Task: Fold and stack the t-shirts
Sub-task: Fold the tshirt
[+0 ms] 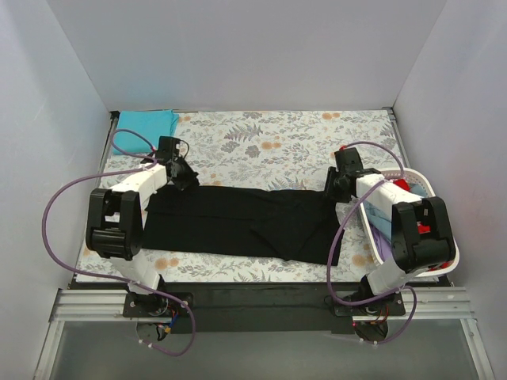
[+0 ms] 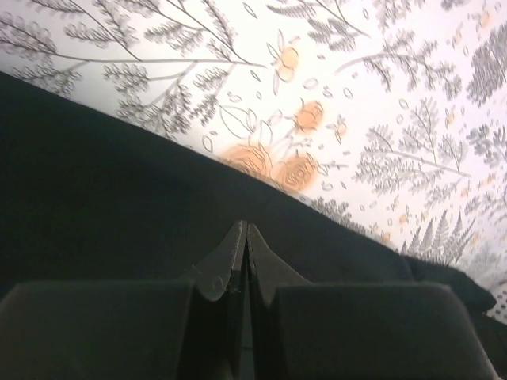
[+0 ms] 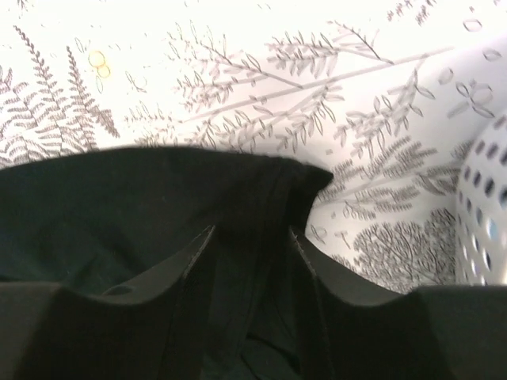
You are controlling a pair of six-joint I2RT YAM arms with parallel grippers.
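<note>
Left gripper (image 1: 184,179) fingers closed, probably pinching black t-shirt (image 1: 238,222) at 10 o'clock; right gripper (image 1: 333,188) fingers narrow, closing on its 2 o'clock corner. Lift evenly, taut, toward 6.

Top view: even, diffuse overhead light; the white walls (image 1: 261,55) bounce it, so shadows are soft and faint. Sharp overall, slight wide-angle bend at the frame edges. The black t-shirt (image 1: 238,222) reads as a near-flat dark patch, with folds barely visible. Left wrist: surface (image 2: 380,95) overexposed, print washed out and soft, blurrier toward the right; left fingers (image 2: 265,269) dark with little detail. Right wrist: surface blown out along the top, right fingers (image 3: 178,277) close and out of focus, basket (image 3: 485,214) blurred at the right edge.
</note>
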